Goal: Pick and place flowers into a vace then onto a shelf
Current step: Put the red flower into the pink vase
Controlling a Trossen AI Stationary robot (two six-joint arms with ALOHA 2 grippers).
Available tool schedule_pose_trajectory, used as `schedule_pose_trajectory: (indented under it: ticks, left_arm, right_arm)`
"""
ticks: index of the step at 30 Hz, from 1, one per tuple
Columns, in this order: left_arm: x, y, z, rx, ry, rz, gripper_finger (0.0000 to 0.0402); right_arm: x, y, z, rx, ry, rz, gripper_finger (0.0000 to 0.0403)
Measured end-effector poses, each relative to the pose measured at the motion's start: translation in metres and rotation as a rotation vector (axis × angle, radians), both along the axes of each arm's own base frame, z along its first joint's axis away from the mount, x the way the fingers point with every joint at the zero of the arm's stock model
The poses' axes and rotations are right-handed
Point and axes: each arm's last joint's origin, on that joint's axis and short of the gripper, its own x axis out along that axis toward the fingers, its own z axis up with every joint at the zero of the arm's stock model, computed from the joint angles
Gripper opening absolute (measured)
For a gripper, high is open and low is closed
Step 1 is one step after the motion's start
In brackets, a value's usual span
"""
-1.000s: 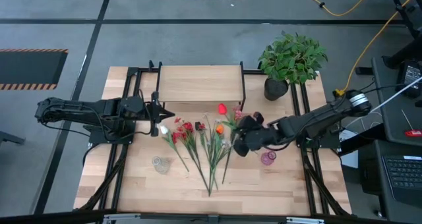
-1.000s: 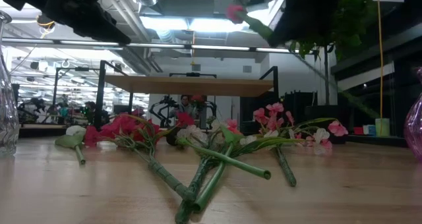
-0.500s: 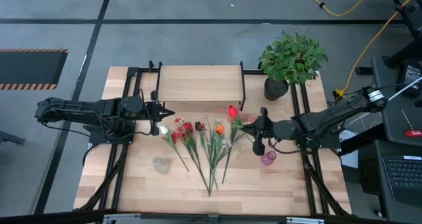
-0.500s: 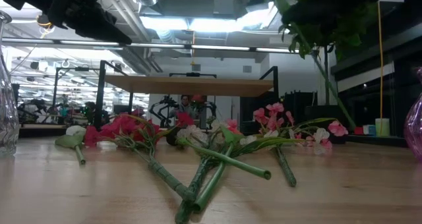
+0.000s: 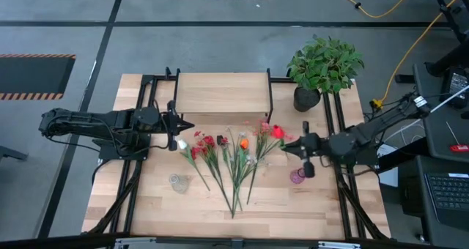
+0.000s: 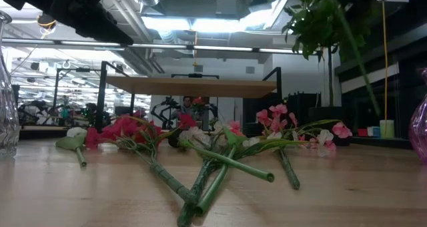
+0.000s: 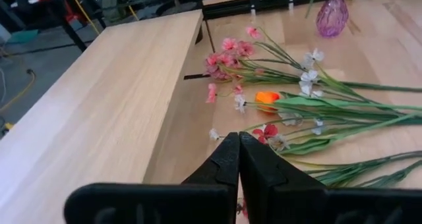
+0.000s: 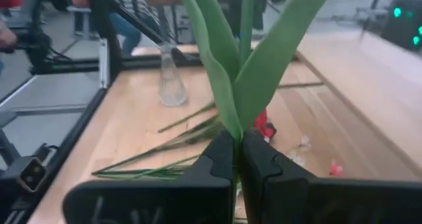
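over the last second the right gripper (image 5: 294, 143) had swung away from the pile of flowers (image 5: 227, 161) toward the right side of the table, and the red-headed stem (image 5: 277, 132) pinched between its closed fingers had travelled with it. it now hung in the air close to the small pink vase (image 5: 297, 176), bloom pointing back toward the shelf (image 5: 222, 92). to my eye that meant the pick was done and the stem was being lined up for the vase; it was not in it yet. the rest of the flowers lay fanned out on the tabletop in front of the shelf, which carried nothing.

the left gripper (image 5: 180, 124) waited by the shelf's left corner, fingers pressed together on nothing.

from table height the carried stem's bloom was out of view, only its long green lower part showing. the pink vase was barely in that picture, at its edge. a clear glass vase (image 5: 178, 182) stood near the front left, hard to make out against the wood.
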Motion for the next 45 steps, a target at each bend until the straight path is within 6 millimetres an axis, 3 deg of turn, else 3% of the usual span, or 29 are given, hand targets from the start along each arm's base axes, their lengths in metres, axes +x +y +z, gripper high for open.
schedule_pose_trajectory:
  ticks: [13,20,45]
  left_arm:
    - [0.000,0.000,0.000,-0.124,-0.031,0.053,0.0006]
    - [0.000,0.000,0.000,-0.182,-0.046,0.078,0.0008]
    - [0.000,0.000,0.000,-0.138,-0.035,0.059,0.0008]
  right_arm:
    - [-0.053,-0.016,0.025,-0.015,-0.145,0.096,0.0003]
    - [-0.069,-0.017,0.029,0.031,-0.183,0.165,0.0003]
    - [-0.067,0.007,0.032,0.074,-0.200,0.311,0.0003]
